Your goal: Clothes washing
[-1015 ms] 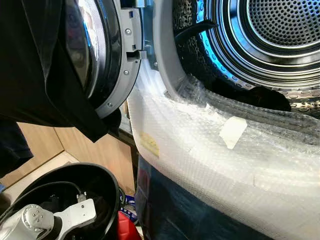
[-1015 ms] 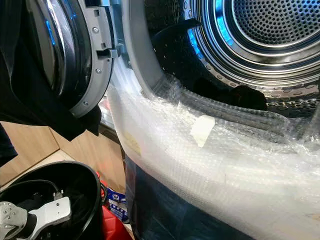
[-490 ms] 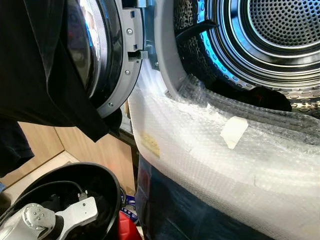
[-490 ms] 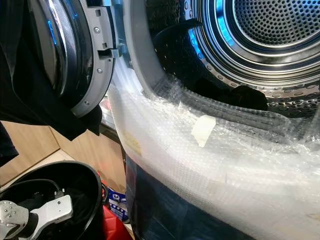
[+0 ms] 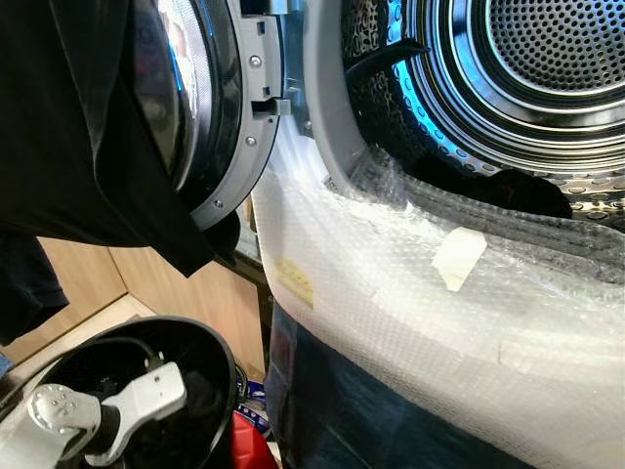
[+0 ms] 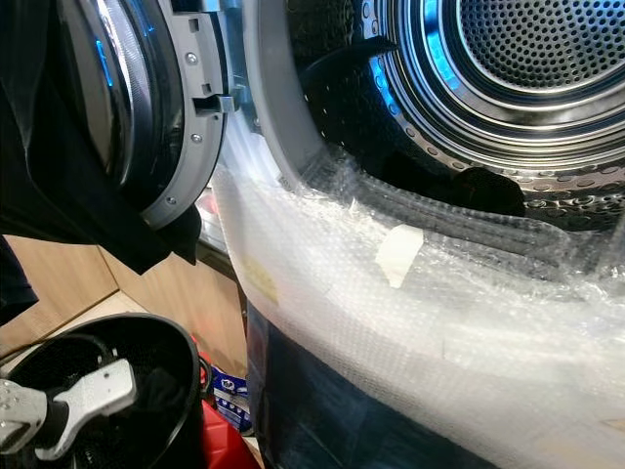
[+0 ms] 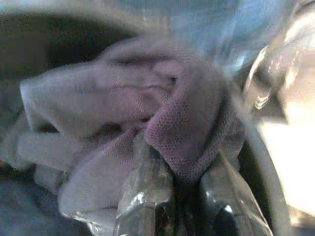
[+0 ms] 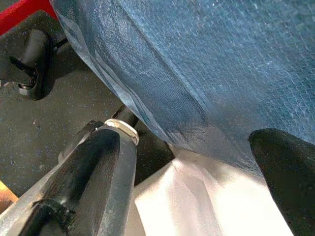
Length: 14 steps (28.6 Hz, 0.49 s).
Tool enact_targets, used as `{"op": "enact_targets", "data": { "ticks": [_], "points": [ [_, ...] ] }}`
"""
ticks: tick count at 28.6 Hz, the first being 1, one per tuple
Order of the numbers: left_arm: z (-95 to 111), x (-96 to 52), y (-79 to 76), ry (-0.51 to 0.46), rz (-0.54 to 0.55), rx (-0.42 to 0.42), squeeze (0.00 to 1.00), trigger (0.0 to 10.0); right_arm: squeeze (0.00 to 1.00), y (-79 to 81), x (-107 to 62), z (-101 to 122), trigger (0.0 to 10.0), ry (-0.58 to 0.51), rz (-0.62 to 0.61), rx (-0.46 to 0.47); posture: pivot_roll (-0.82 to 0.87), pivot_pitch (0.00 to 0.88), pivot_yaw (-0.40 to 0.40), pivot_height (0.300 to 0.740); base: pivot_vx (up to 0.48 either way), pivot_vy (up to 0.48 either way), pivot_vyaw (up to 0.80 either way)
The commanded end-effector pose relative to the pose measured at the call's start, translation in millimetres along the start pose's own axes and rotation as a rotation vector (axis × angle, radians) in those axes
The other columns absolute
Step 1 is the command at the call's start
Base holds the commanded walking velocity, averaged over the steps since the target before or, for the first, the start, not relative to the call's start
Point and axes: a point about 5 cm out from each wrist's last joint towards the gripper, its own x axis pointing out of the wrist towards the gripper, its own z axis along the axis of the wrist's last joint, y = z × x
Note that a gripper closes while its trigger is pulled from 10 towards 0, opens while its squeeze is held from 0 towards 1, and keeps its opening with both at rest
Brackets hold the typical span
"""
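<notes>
While the left gripper (image 7: 184, 196) has its fingers (image 7: 147, 196) clenched on a mesh garment (image 7: 147, 108) down in the black basket (image 5: 210, 362), the drum opening (image 5: 508, 88) lies up and to its right; whether the right gripper (image 8: 197, 162) is clenched I cannot tell.

Your left gripper (image 7: 184, 206) view is blurred; a mesh cloth (image 7: 147, 108) bunched between and over its fingers hides their tips.

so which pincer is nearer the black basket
Left. The left pincer is down inside the black basket, shut on a mesh cloth. The right pincer hangs open beside the blue wrap.
</notes>
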Motion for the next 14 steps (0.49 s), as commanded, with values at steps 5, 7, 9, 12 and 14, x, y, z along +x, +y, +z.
{"op": "enact_targets", "data": {
  "ticks": [5, 7, 9, 12, 14],
  "points": [
    [42, -42.8, 16.1, -0.192, 0.097, 0.056, 0.00, 0.0, 0.00, 2.3, 0.1, 5, 10.0, -0.021, 0.006, 0.026, 0.25, 0.000, 0.011, 0.740, 0.000, 0.000, 0.00],
    [48, -47.4, 19.3, -0.207, 0.114, 0.074, 0.00, 0.0, 0.00, 4.6, 0.1, 6, 10.0, -0.024, 0.018, 0.007, 0.25, 0.000, 0.012, 0.740, 0.000, 0.000, 0.00],
    [66, -53.6, 21.5, -0.269, 0.113, 0.115, 0.00, 0.0, 0.00, 8.4, 0.2, 10, 10.0, -0.036, 0.032, -0.010, 0.25, 0.000, 0.016, 0.740, 0.000, 0.000, 0.00],
    [85, -52.2, 17.0, -0.342, 0.059, 0.153, 0.00, 0.0, 0.00, 10.1, 0.1, 15, 10.0, -0.053, 0.034, 0.002, 0.25, 0.000, 0.021, 0.740, 0.000, 0.000, 0.00],
    [93, -47.2, 14.9, -0.370, 0.023, 0.171, 0.00, 0.0, 0.00, 11.0, 0.0, 18, 10.0, -0.060, 0.034, 0.008, 0.26, 0.000, 0.024, 0.740, 0.000, 0.000, 0.00]
  ]
}}
